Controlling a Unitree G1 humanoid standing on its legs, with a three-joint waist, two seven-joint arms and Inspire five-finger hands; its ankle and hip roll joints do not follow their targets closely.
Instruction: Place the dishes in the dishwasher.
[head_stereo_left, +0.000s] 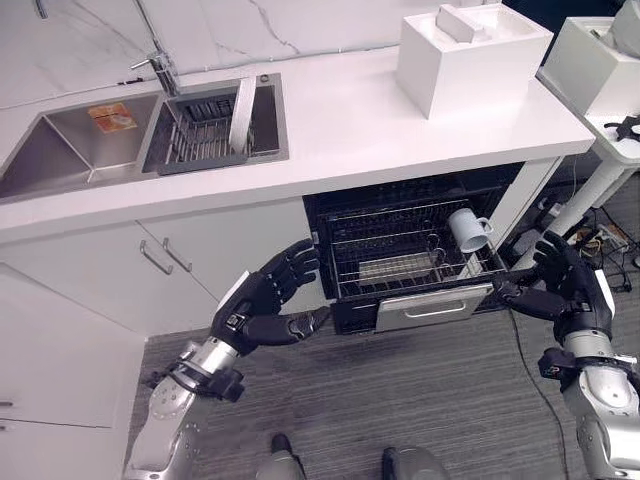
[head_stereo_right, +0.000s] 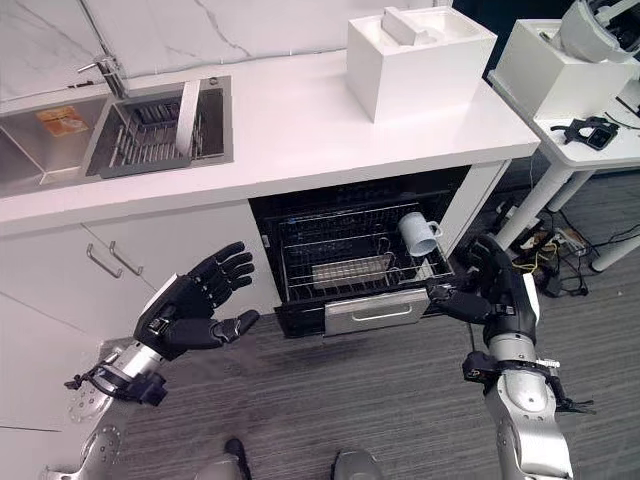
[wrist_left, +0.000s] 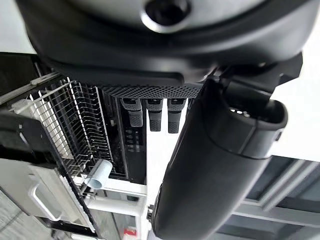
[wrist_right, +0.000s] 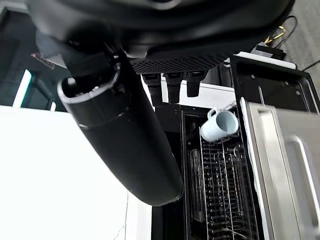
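The dishwasher drawer (head_stereo_left: 432, 312) under the white counter is pulled out, its wire rack (head_stereo_left: 400, 250) exposed. A pale blue mug (head_stereo_left: 467, 229) sits tilted on the rack's right side, also in the right wrist view as a mug (wrist_right: 219, 125). A white plate (head_stereo_left: 241, 114) stands on edge in the sink's dish rack (head_stereo_left: 200, 135). My left hand (head_stereo_left: 262, 303) hovers open just left of the drawer front, holding nothing. My right hand (head_stereo_left: 562, 283) is open and empty beside the drawer's right corner, thumb pointing at it.
A white box (head_stereo_left: 470, 55) stands on the counter (head_stereo_left: 380, 130) above the dishwasher. A double steel sink (head_stereo_left: 70, 150) with a tap lies at the left. A white side table (head_stereo_left: 625, 150) and cables on the floor are at the right. White cabinet doors (head_stereo_left: 150, 270) flank the dishwasher's left.
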